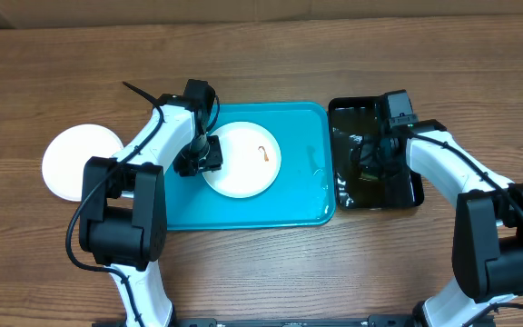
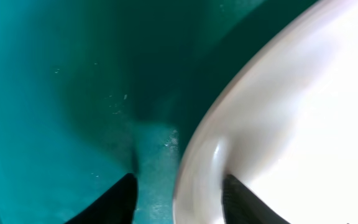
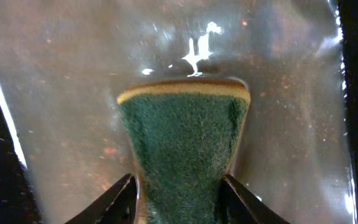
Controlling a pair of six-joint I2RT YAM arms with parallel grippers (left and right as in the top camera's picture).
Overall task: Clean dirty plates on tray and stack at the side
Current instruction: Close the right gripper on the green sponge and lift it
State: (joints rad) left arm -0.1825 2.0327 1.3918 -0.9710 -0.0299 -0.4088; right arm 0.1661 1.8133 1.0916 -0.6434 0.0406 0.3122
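One black basin (image 1: 357,107) sits at 3 o'clock of the tray (image 1: 284,207); my right gripper (image 3: 178,199) is in it, closing around the one green sponge (image 3: 184,130). I count two plates: a smeared plate (image 1: 243,168) on the tray, a bare plate (image 1: 75,163) off it at 9 o'clock. My left gripper (image 2: 179,205) straddles the smeared plate's 9 o'clock rim; whether it grips, I cannot tell.

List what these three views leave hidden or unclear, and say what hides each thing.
- Left wrist: the plate on the tray is blurred and cut by the frame; whether the left gripper clamps its rim is unclear, fingertips cropped.
- Overhead: the right gripper covers the sponge in the black basin.
- Overhead: the left arm hides part of the side plate.
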